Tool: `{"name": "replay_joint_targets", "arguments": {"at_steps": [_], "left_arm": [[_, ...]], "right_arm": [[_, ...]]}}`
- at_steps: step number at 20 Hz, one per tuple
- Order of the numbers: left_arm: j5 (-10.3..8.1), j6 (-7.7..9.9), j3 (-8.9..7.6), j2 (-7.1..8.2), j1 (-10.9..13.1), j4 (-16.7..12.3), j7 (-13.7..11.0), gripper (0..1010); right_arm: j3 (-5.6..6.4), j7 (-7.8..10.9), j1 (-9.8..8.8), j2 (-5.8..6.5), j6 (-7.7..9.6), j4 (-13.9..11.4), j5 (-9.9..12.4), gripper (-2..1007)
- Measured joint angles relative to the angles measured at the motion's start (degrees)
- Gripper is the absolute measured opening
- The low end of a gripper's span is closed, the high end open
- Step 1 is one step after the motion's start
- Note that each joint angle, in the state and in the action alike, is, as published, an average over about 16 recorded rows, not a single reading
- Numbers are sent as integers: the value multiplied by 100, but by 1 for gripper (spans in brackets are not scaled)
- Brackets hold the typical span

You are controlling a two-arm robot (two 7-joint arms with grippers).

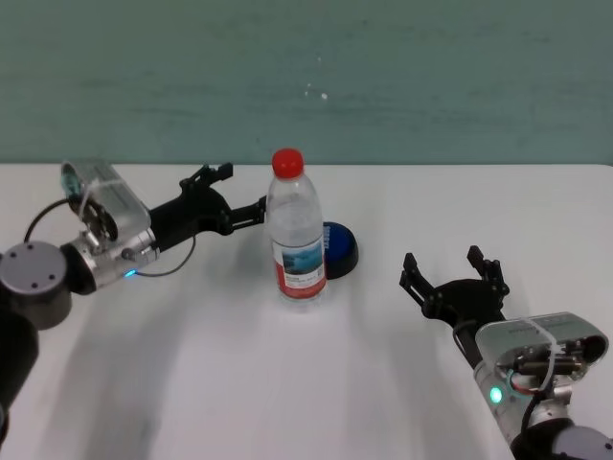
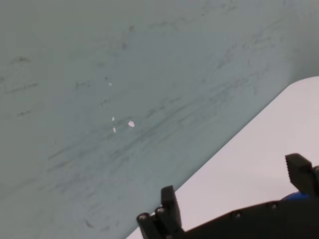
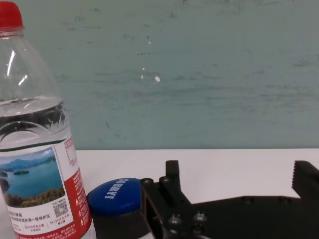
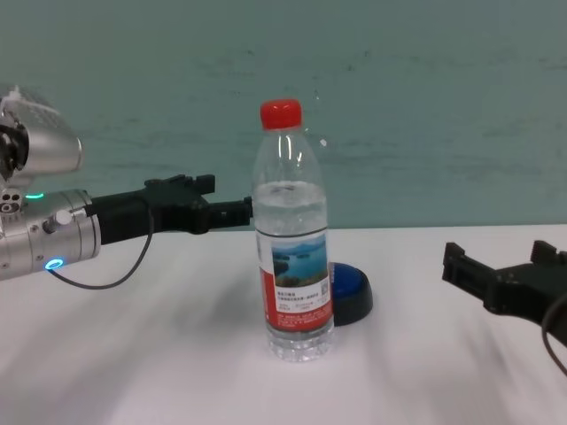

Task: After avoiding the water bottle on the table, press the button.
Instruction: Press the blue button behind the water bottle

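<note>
Hovering left hand (image 1: 235, 192), fingers spread, behind upright water bottle (image 1: 296, 230), beside button (image 1: 338, 247).

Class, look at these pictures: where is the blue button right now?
In the head view, the button sits mid-table, just behind the water bottle on its right, partly hidden by it.

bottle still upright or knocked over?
Upright. The water bottle stands on its base on the table, red cap on top, beside the left claw and apart from the right claw.
</note>
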Motion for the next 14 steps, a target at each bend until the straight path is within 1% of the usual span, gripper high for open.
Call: {"name": "replay_joint_targets", "arguments": {"at_steps": [7, 10, 14], "left_arm": [[22, 176, 65, 55, 40, -112, 21, 1000], [17, 209, 80, 67, 44, -93, 19, 1000], [7, 204, 99, 58, 25, 4, -4, 1000]], "right_arm": [[0, 0, 0, 0, 0, 0, 0, 1003], [0, 0, 0, 0, 0, 0, 0, 1003], [0, 0, 0, 0, 0, 0, 0, 1003]]}}
